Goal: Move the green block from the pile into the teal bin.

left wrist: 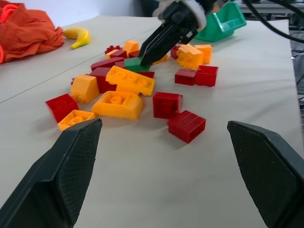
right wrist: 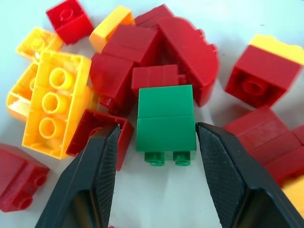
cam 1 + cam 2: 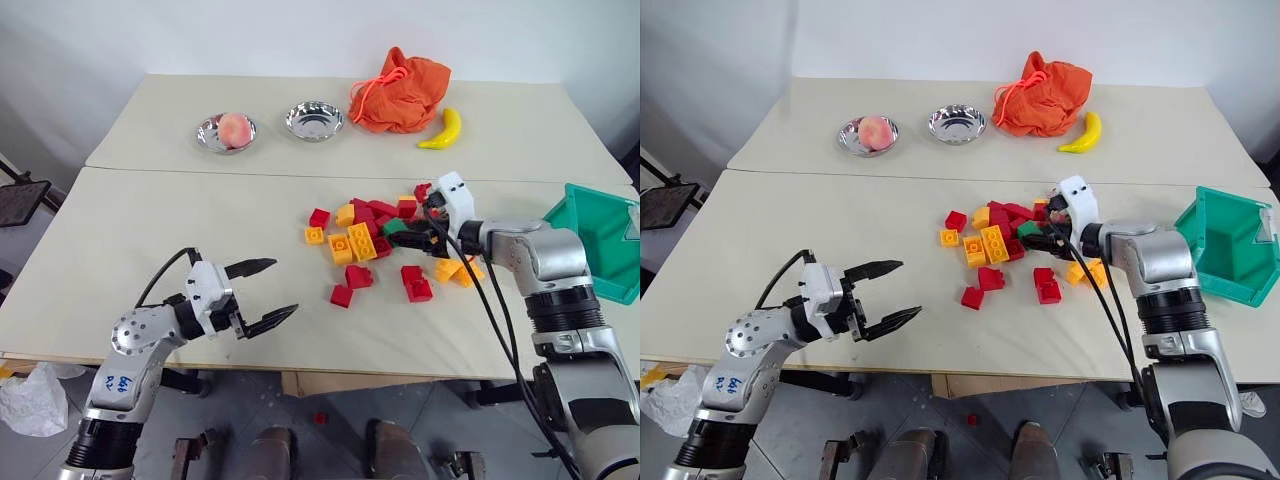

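The green block (image 2: 166, 123) lies on the table in the pile (image 3: 365, 245) of red and yellow-orange bricks. My right gripper (image 3: 407, 236) reaches in from the right, tilted down, with its fingers (image 2: 216, 166) part open at the block's two sides. The left wrist view shows these black fingers coming down onto the green block (image 1: 135, 64). The teal bin (image 3: 600, 240) stands at the table's right edge, just beyond my right forearm. Left of the pile, my left gripper (image 3: 285, 287) hovers level and open over bare table, holding nothing.
At the back stand a steel bowl with a peach (image 3: 225, 132), a second steel bowl (image 3: 314, 120), an orange cloth bag (image 3: 400, 92) and a banana (image 3: 442, 129). A seam (image 3: 200, 170) joins the two tabletops. One red brick (image 3: 320, 417) lies on the floor.
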Controlling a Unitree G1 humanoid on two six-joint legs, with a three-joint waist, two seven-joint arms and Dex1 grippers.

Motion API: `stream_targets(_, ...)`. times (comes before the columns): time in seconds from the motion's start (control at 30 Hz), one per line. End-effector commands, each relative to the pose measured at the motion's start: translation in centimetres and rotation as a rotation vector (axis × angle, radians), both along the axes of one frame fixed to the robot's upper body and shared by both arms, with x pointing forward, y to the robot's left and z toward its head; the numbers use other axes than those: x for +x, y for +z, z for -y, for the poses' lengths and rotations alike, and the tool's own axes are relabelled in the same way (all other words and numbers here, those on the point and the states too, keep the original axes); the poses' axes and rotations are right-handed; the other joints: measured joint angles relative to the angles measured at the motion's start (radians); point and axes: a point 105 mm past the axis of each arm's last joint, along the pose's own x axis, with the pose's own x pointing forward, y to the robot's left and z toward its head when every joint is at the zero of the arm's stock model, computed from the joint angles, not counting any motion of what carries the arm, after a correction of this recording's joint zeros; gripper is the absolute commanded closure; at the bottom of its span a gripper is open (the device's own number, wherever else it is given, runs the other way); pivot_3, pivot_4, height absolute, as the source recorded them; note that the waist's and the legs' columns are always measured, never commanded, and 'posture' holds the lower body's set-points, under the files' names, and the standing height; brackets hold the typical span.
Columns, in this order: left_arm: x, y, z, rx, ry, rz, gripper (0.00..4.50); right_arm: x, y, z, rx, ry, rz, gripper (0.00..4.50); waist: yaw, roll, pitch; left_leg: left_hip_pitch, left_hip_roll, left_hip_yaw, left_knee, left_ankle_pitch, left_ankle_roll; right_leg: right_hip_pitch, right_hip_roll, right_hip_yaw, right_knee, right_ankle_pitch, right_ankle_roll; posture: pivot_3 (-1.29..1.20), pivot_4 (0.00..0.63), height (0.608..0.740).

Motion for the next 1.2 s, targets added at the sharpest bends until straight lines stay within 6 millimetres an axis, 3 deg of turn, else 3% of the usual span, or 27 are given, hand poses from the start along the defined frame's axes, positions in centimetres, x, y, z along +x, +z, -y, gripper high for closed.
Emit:
stream_targets(0.03,-0.3,1.1,0.6,-0.002,-0.038,0.050,0.00,0.2,0.9,-0.7,-0.047,0.026,0.090,1.88,0.000,0.000,0.000,0.000,0.000,0.000,0.000,0.000,0.000,0.000,0.000,0.000,0.000,0.000,0.000,0.00,0.150,0.740)
stream_targets(0.17,-0.4,1.3,1.0,-0.004,-0.059,0.054,0.00,0.6,0.7,-1.1,-0.050,0.023,0.106,1.88,-0.001,0.000,0.000,0.000,0.000,0.000,0.000,0.000,0.000,0.000,0.000,0.000,0.000,0.000,0.000,0.00,0.150,0.740)
stream_targets(0.27,-0.5,1.6,1.3,-0.008,-0.080,0.062,0.00,0.6,0.7,-1.1,-0.059,0.025,0.110,2.41,0.000,0.000,0.000,0.000,0.000,0.000,0.000,0.000,0.000,0.000,0.000,0.000,0.000,0.000,0.000,0.00,0.150,0.740)
stream_targets(0.33,-0.6,1.8,1.5,-0.010,-0.091,0.067,0.00,0.5,0.7,-1.1,-0.061,0.027,0.110,3.03,0.000,0.000,0.000,0.000,0.000,0.000,0.000,0.000,0.000,0.000,0.000,0.000,0.000,0.000,0.000,0.00,0.150,0.740)
stream_targets(0.53,-0.7,2.5,2.6,-0.032,-0.143,0.078,0.00,0.3,1.8,-0.4,-0.050,0.030,0.147,3.05,0.000,0.000,0.000,0.000,0.000,0.000,0.000,0.000,0.000,0.000,0.000,0.000,0.000,0.000,0.000,0.00,0.150,0.740)
stream_targets(0.7,-0.5,2.9,3.7,-0.058,-0.182,0.085,0.00,-0.8,4.8,1.5,0.032,0.051,0.281,3.05,0.004,0.000,0.000,0.000,0.000,0.000,0.000,0.000,0.000,0.000,0.000,0.000,0.000,0.000,0.000,0.00,0.150,0.740)
stream_targets(0.83,-0.3,4.2,5.2,-0.116,-0.225,0.112,0.00,-3.4,8.8,5.5,0.125,-0.003,0.435,3.05,0.015,0.000,0.000,-0.002,0.000,0.000,0.001,0.000,0.000,0.000,0.000,-0.001,-0.001,0.000,0.000,0.00,0.150,0.740)
stream_targets(0.93,-0.6,6.3,7.6,-0.171,-0.303,0.172,0.00,-5.8,11.4,11.1,0.100,-0.170,0.579,3.05,0.032,0.000,0.000,-0.002,0.000,0.000,0.002,0.000,0.000,0.000,0.000,-0.001,-0.002,0.000,0.000,0.00,0.150,0.740)
stream_targets(1.07,-0.1,5.9,8.6,-0.176,-0.330,0.164,0.00,-7.8,12.2,17.7,0.019,-0.437,0.642,3.05,0.026,0.000,0.000,-0.002,-0.001,0.001,0.004,-0.001,0.001,0.002,0.000,-0.001,-0.002,0.001,0.001,0.00,0.150,0.740)
stream_targets(1.2,0.7,5.1,9.3,-0.161,-0.334,0.157,0.00,-9.4,11.5,22.1,-0.041,-0.638,0.645,3.05,0.022,0.000,0.000,0.000,0.000,0.004,0.003,-0.001,0.001,0.002,0.000,0.001,-0.001,0.000,0.001,0.00,0.150,0.740)
